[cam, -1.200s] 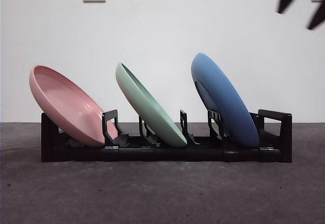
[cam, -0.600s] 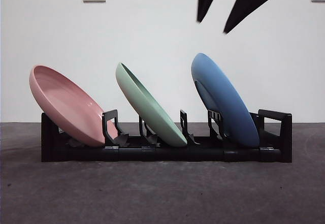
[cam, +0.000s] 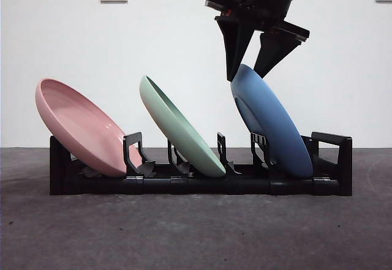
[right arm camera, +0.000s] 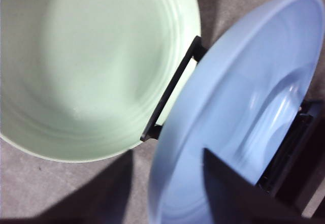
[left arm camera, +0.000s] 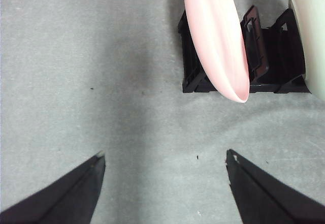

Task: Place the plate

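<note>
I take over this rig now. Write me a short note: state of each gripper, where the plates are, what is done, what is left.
Right gripper: open, jaws astride the top rim of the blue plate, not closed on it.
Left gripper: open, holds nothing, waits above the table near the rack's pink end.
Plates: pink plate, green plate and blue all lean in the black rack.
Done: right gripper is lined up on the blue rim.
Left: probably to close on the blue plate, lift it out and place it.
</note>
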You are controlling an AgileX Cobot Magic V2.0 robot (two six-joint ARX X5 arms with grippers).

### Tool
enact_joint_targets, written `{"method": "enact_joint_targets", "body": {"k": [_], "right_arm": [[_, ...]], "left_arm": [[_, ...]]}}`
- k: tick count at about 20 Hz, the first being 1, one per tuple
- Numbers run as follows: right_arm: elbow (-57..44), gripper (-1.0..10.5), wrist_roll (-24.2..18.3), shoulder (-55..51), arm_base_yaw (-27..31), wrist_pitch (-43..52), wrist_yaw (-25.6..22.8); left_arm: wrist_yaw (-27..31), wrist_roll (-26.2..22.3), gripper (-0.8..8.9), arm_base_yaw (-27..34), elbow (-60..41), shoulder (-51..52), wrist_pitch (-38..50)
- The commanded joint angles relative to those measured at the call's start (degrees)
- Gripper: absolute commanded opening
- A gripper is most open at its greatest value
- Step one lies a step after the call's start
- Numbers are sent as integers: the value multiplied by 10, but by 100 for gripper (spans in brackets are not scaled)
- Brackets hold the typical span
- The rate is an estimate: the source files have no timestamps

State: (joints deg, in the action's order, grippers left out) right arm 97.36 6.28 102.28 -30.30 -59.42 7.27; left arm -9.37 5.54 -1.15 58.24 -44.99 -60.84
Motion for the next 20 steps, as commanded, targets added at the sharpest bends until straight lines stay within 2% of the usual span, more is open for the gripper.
{"method": "enact_joint_targets", "body": {"k": [1,3,7,14,16,20], "right_arm": [[15,76,4,12,-4,8,-2],[15,31,4,12,-3,6,-2],[22,18,4,10,-4,-4,6],[133,18,2,9,-4,-80,110],[174,18,-12,9,-4,-104,127],[207,18,-54,-15,-20,-129,128]], "left_arm": [[-3,0,376,0,13,-3,7],[-3,0,376,0,13,-3,7],[-3,0,376,0,13,-3,7],[-3,-2,376,0,13,-3,7],[-3,-2,376,0,13,-3,7],[-3,-1,376,0,13,-3,6]]}}
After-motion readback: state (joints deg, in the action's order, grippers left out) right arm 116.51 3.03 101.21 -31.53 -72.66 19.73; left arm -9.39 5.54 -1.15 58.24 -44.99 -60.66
